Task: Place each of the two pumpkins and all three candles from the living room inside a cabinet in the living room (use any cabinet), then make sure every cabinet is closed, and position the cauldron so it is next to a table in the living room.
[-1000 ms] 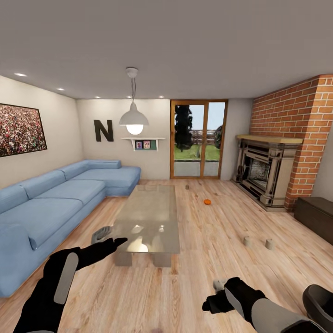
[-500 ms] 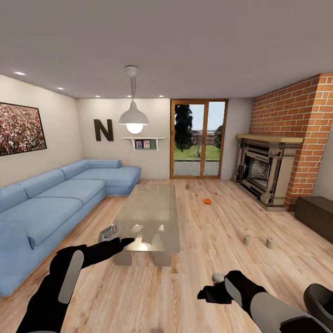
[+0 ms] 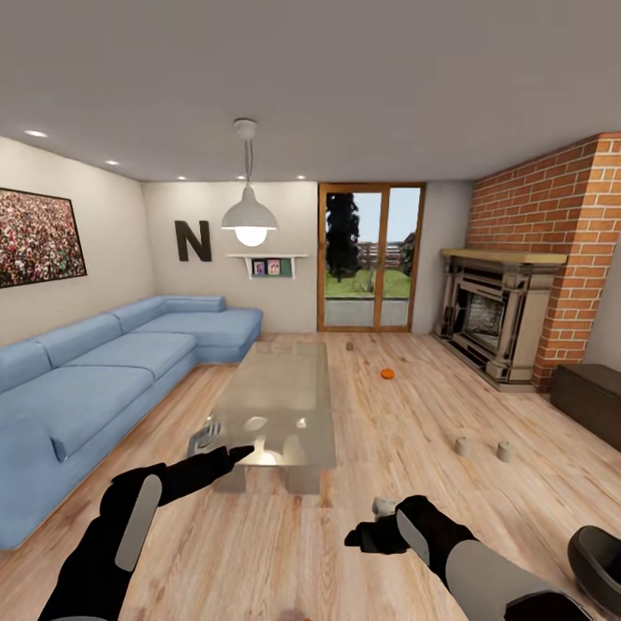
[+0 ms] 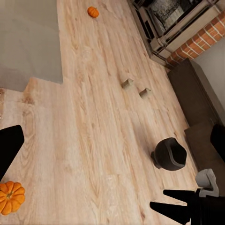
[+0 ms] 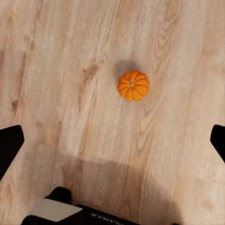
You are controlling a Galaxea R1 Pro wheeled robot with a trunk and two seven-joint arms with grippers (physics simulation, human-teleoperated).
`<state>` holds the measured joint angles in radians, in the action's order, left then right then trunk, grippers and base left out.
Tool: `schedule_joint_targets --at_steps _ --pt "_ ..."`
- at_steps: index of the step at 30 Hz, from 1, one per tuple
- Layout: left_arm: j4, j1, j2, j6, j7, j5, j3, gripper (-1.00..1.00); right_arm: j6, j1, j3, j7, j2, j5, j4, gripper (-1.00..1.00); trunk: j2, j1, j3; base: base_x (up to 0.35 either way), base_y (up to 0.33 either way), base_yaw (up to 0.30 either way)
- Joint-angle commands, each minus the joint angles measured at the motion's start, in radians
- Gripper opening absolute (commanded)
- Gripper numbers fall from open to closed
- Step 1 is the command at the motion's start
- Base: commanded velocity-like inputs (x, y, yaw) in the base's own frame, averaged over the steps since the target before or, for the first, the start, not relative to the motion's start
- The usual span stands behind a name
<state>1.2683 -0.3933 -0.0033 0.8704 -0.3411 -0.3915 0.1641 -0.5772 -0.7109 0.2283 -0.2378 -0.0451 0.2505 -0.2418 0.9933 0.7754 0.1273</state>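
Cut off by frame edges: round black cauldron (lower corner), long dark-brown wooden cabinet.

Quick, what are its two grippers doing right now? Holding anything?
Left gripper: open, holding nothing.
Right gripper: open, holding nothing.

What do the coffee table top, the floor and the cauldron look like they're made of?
Coffee table: its top looks like glossy glass or lacquer, since it mirrors the ceiling lights. Floor: pale wood planks with visible grain and knots and a satin sheen. Cauldron: dark, matte, smooth; possibly cast iron, but the render leaves that open.
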Motion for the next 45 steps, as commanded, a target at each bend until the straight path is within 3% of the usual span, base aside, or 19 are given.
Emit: schedule_joint_targets --at_steps 1,15,30,45 --pt "-0.002 -0.001 -0.001 0.004 -0.005 0.000 0.002 1.00 -0.003 -0.001 0.008 0.002 -0.002 0.009 -0.001 1.00 0.008 0.004 0.006 0.000 0.000 0.052" --pt "-0.010 -0.001 -0.003 -0.008 -0.020 -0.001 0.002 1.00 -0.002 0.001 0.002 0.004 -0.010 0.012 0.003 1.00 0.106 0.058 0.071 0.000 0.000 0.021" --pt "-0.007 0.001 0.004 -0.008 -0.061 0.000 0.007 1.00 -0.003 0.000 0.005 0.006 -0.012 0.011 0.007 1.00 0.211 0.115 0.125 0.000 0.193 -0.024" --pt "-0.008 0.017 0.001 -0.013 -0.054 0.005 0.007 1.00 -0.003 0.001 0.002 0.003 -0.010 0.013 0.007 1.00 0.316 0.173 0.185 0.000 0.004 -0.138"
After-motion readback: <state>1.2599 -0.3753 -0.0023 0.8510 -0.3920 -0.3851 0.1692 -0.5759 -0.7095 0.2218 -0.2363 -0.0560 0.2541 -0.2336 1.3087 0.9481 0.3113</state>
